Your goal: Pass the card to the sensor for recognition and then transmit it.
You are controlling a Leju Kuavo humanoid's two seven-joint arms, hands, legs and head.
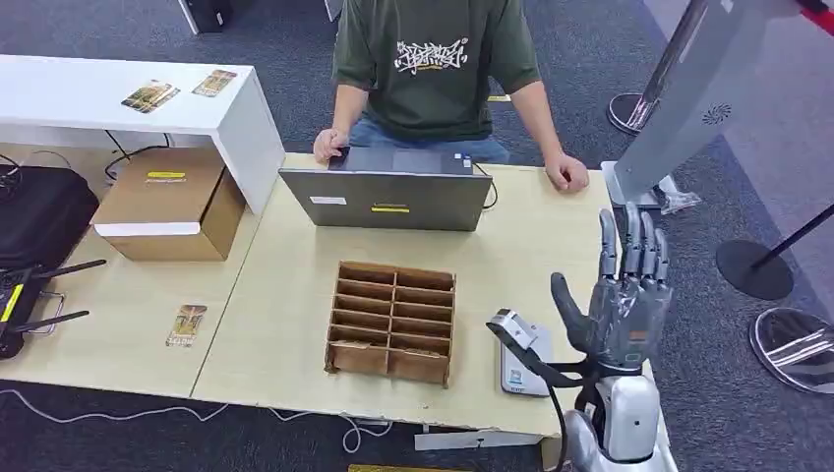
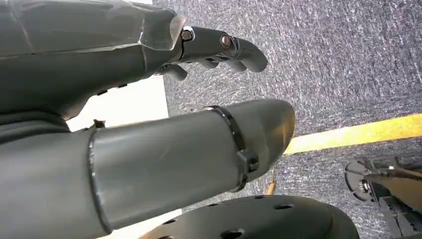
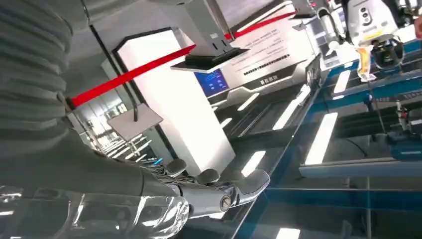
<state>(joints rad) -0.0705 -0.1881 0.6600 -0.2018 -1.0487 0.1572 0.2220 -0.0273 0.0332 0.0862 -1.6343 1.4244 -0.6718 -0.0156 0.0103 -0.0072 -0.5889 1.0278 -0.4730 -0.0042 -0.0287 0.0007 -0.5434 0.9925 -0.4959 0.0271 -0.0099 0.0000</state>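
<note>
Table: card seemingly lengthwise away.

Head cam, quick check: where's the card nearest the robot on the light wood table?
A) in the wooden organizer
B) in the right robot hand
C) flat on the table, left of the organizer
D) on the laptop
C: the card lies flat on the table, left of the organizer; the right robot hand is raised, fingers apart, holding nothing.

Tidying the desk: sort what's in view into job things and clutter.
Job: card, sensor, right hand, left hand.
Lying about: slotted box, laptop, carton, two cards on the white shelf, black bag.
</note>
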